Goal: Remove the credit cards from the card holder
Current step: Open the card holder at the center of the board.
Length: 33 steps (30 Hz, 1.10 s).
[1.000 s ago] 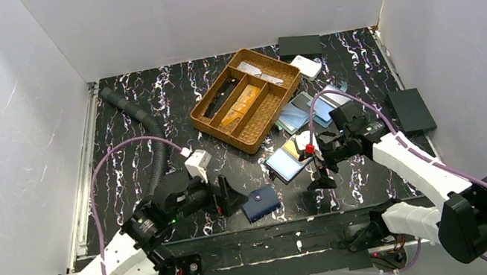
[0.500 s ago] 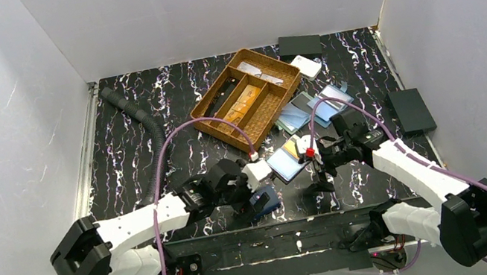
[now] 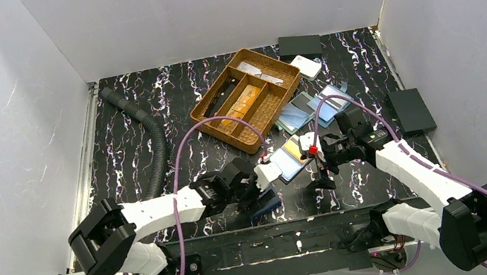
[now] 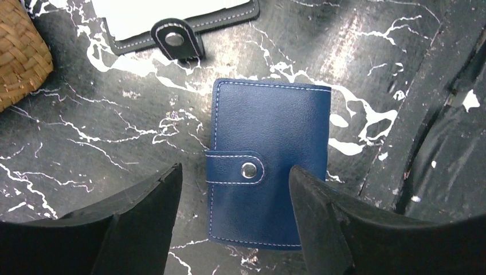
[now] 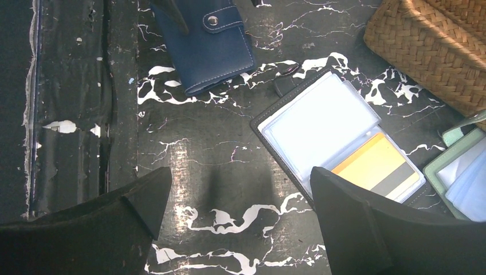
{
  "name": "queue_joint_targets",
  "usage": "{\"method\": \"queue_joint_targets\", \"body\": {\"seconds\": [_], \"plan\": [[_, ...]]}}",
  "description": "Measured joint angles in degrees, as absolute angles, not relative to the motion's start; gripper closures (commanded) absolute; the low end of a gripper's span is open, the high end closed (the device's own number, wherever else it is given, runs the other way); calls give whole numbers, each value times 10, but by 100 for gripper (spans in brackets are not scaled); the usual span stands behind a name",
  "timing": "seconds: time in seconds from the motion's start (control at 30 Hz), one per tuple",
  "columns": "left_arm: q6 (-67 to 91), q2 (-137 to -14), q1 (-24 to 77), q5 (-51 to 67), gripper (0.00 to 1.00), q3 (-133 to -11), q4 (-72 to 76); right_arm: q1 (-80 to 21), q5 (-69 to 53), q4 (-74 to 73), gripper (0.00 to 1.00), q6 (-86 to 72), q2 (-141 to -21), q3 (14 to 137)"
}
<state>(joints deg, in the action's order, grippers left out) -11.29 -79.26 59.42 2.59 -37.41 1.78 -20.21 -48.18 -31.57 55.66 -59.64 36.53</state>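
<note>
Two hands, both parted. Left hand [image 4: 235,197] straddles a closed navy leather wallet [image 4: 269,166] with stitched edges and a strap fastened by a metal snap; one finger stands clear of its edge. Right hand [image 5: 240,183] gapes wide above the tabletop [image 5: 229,149], holding nothing. Nearby lies an open card holder [image 5: 321,114] with a dark rim and clear glossy sleeves. A yellow-orange credit card [image 5: 372,163], grey-striped, is tucked inside it. Woven wicker tray [image 5: 435,46] close by. Tabletop black, white-veined, glossy; plain white walls [image 3: 203,8] around.

Bare tabletop [image 5: 229,172] lies between blue wallet [image 5: 209,46] and open card holder [image 5: 321,123] (basket [image 5: 435,46] just beyond).
</note>
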Motion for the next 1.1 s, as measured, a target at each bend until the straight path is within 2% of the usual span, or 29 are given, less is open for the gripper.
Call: {"method": "queue_joint_targets", "body": {"seconds": [0.2, 0.4, 0.67, 0.8, 0.87, 0.97, 1.1], "plan": [[-87, -821, 603, 1, 48, -392, 31, -202, -482, -317, 0, 557, -596, 365], [-12, -840, 608, -48, 69, -409, 27, -199, -482, -320, 0, 559, -596, 365], [260, -841, 609, -162, 80, -427, -43, -199, -487, -326, 0, 562, -596, 365], [399, -826, 605, -179, 77, -417, -58, -199, -495, -331, 0, 567, -597, 365], [445, -807, 605, -181, 70, -406, -72, -199, -501, -332, 0, 569, -599, 365], [481, -772, 606, -180, 61, -397, -114, -199, -515, -336, 0, 570, -607, 365], [498, -733, 606, -185, 58, -406, -175, -199, -542, -346, 0, 567, -628, 365]]}}
